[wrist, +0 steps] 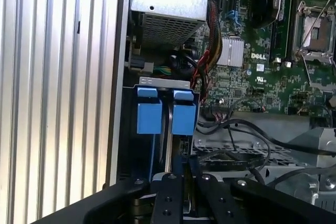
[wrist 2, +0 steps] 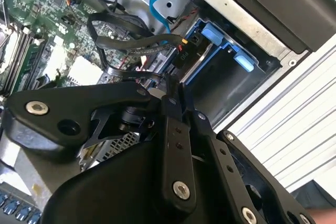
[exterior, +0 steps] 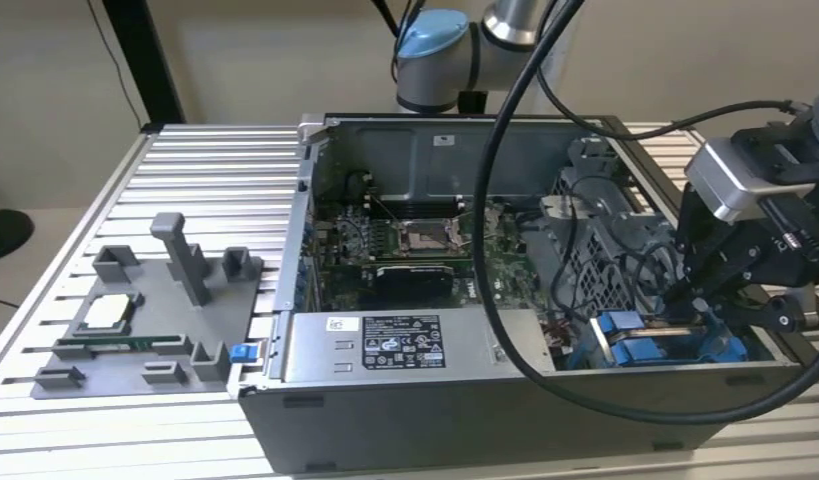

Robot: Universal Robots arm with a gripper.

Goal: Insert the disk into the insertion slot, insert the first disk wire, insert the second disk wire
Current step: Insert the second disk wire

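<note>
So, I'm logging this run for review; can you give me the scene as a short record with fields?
Setting: open computer case on a slatted metal table
Gripper: gripper lowered into the case's corner at the exterior view's right
Insertion slot: insertion slot with blue tabs, directly ahead of the gripper
Disk: thin edge between the blue tabs, possibly the disk; unclear
Beside case: grey fixture tray

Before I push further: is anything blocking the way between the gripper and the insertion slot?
Possibly. In the second wrist view a black cable connector and looped black cables lie just ahead of the gripper, at the blue-railed mouth of the insertion slot.
</note>
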